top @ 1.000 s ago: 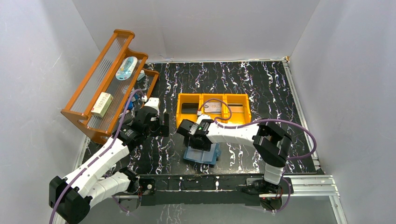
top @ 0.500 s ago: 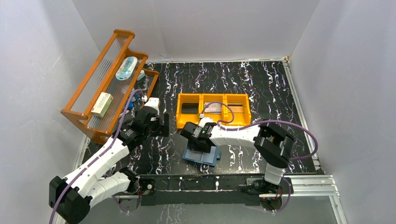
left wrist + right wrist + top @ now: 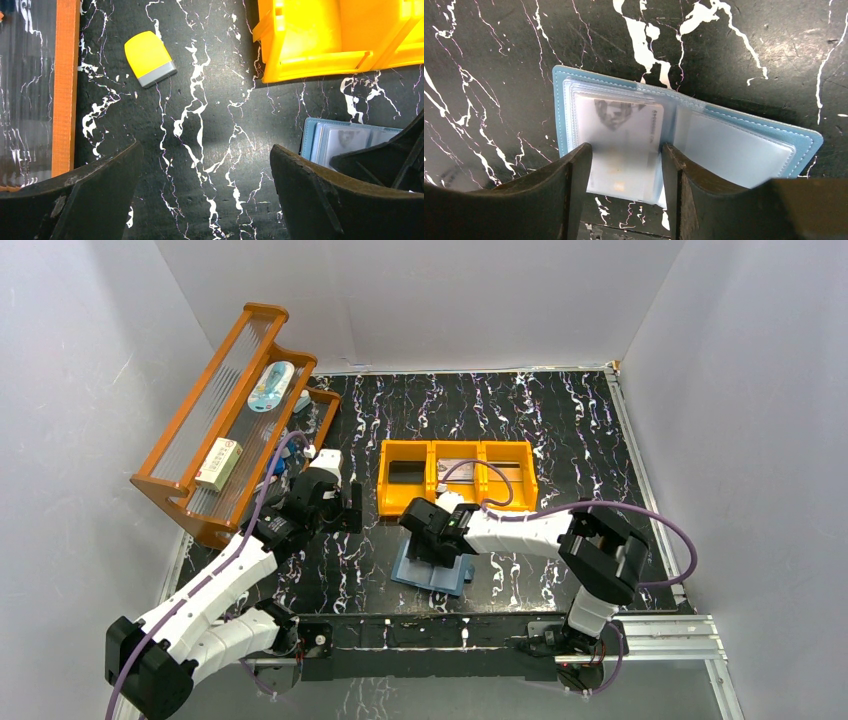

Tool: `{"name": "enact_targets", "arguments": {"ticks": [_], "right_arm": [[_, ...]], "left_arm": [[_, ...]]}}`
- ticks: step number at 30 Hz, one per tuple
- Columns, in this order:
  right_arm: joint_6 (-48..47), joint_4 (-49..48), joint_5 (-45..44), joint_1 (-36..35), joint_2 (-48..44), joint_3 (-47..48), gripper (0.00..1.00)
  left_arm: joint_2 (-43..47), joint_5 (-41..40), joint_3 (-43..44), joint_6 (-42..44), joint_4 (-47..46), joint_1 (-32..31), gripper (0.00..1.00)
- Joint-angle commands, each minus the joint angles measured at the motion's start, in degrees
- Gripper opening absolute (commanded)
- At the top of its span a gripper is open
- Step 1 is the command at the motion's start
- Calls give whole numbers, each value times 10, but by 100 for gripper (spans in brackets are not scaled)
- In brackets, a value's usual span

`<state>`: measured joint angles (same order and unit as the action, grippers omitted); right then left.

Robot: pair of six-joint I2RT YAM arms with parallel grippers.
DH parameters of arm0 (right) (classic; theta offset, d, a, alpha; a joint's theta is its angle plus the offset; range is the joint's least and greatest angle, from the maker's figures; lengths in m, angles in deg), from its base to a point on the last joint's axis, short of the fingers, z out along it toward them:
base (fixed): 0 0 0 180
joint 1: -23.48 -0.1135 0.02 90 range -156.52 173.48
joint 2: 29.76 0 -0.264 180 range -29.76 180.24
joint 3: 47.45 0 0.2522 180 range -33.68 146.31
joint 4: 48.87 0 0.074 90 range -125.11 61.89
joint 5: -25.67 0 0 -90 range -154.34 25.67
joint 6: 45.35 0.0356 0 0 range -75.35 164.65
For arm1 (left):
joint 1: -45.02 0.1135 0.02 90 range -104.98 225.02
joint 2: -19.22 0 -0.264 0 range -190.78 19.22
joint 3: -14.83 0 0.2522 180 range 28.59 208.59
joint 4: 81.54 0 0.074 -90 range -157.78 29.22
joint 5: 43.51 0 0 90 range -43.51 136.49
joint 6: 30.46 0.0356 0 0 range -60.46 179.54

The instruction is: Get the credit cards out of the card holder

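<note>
Your right gripper (image 3: 626, 152) is down over the card holder (image 3: 744, 145), its two dark fingers (image 3: 569, 190) standing either side of a pale credit card (image 3: 624, 120) in the left clear sleeve. The jaws are partly drawn in and frame the card's lower end closely, but you cannot tell from these views whether they pinch it or only rest against the plastic. The holder lies opened flat on the black marbled table (image 3: 484, 50), with a teal-blue border all round and a second clear sleeve to the right of the card. From above, it sits toward the arms' side of the table, just in front of the orange bin (image 3: 385, 480) and apart from it. A greyish flat thing (image 3: 458, 469) lies in the bin's middle compartment.

Your left gripper (image 3: 205, 150) hangs above the table to the left of the holder, jaws spread wide with nothing between them. Its wrist view catches the holder's corner at the right, the bin's corner above, and a small yellow-orange block (image 3: 148, 57) with a grey end lying alone near the orange rack (image 3: 215, 430).
</note>
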<state>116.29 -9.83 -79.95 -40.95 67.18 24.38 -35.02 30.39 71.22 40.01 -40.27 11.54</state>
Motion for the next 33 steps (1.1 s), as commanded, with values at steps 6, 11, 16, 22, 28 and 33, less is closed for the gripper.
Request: {"name": "enact_targets", "arguments": {"ticks": [6, 11, 16, 22, 28, 33], "right_arm": [[18, -137, 79, 20, -8, -104, 69], [22, -226, 123, 38, -30, -159, 69], [3, -207, 115, 43, -65, -147, 71], [-33, -90, 55, 38, -80, -63, 73], [-32, -43, 24, 18, -65, -11, 73], [-28, -29, 20, 14, -34, 10, 73]], "left_arm": [[-1, -1, 2, -1, 7, 2, 98], [-6, 2, 3, 0, 7, 2, 98], [-9, 4, 3, 0, 7, 2, 98], [-9, 6, 3, 1, 7, 2, 98], [-4, 0, 3, 1, 8, 2, 98], [3, -4, 1, -1, 8, 2, 98]]}}
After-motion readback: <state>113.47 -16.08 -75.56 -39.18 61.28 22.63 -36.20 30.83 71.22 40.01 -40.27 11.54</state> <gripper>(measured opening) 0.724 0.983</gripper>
